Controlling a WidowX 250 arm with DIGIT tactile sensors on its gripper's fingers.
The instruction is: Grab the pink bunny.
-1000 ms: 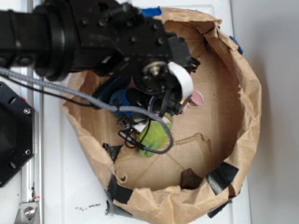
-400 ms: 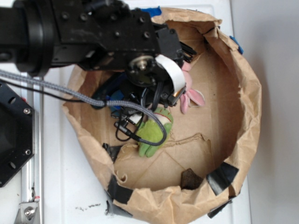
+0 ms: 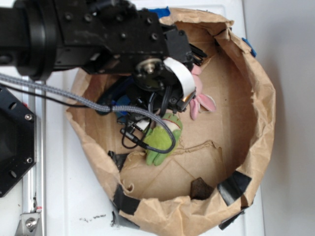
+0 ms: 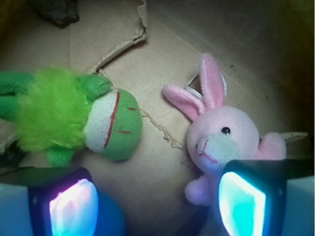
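The pink bunny [image 4: 224,147] lies on its back on the brown paper floor, ears pointing up the wrist view. In the exterior view only its pink ears and side [image 3: 201,101] show past the arm. My gripper [image 4: 157,204] is open, hovering above the floor. The right finger [image 4: 243,201] sits over the bunny's body and the left finger [image 4: 71,206] is near a blue object. Bare paper lies between the fingers. A green plush frog [image 4: 78,118] lies left of the bunny, a small gap between them.
Everything sits inside a crumpled brown paper bag [image 3: 256,98] with taped walls. A dark lump [image 3: 199,187] rests near the bag's front wall. A blue object [image 3: 120,98] lies under the arm. A grey cable hangs over the frog [image 3: 160,140].
Between one second ago and 0.4 s ago the arm swung up and left, uncovering more of the bunny's ears. Since then nothing has visibly moved.
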